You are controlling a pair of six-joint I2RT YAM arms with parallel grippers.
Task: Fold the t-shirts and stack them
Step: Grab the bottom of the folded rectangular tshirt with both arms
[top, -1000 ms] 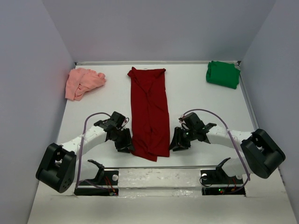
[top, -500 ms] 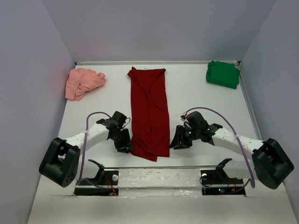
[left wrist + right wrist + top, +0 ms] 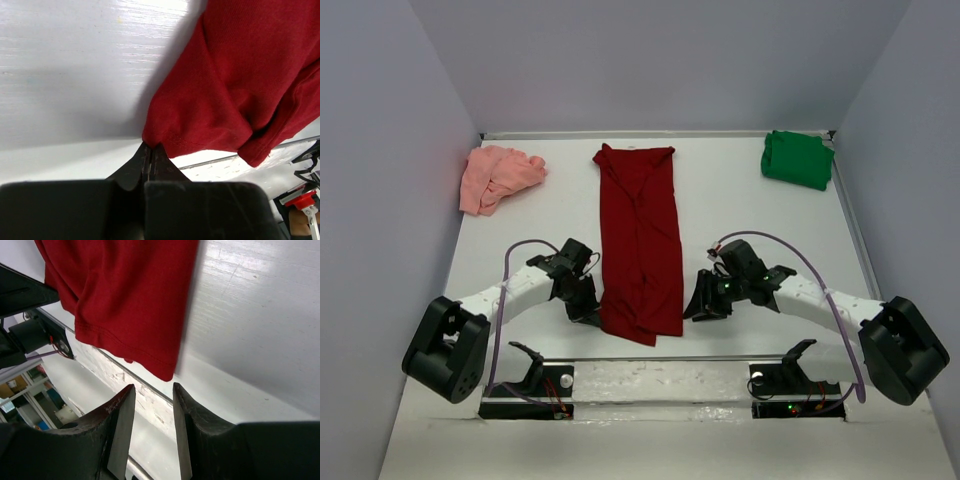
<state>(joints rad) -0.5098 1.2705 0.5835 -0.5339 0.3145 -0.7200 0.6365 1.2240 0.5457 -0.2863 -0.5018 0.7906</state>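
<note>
The dark red t-shirt [image 3: 640, 240] lies as a long folded strip down the table's middle. My left gripper [image 3: 592, 315] is at its near left corner, and in the left wrist view this gripper [image 3: 151, 146] is shut on the hem of the red cloth [image 3: 235, 75]. My right gripper [image 3: 692, 310] sits at the near right corner. In the right wrist view it [image 3: 153, 385] stands open, with the red shirt's corner [image 3: 125, 290] just ahead of its gap, not between the fingers. The salmon-pink t-shirt [image 3: 498, 175] lies crumpled at the back left. The green t-shirt [image 3: 797, 158] lies folded at the back right.
A metal strip [image 3: 660, 357] runs along the table's near edge, just in front of the red shirt's hem. The arm bases [image 3: 535, 385] and purple cables sit below it. Grey walls close in the left, right and back sides.
My left gripper has closed on the red shirt's near left corner. The right arm shifted its elbow outward early on. The right gripper stayed open by the right corner.
</note>
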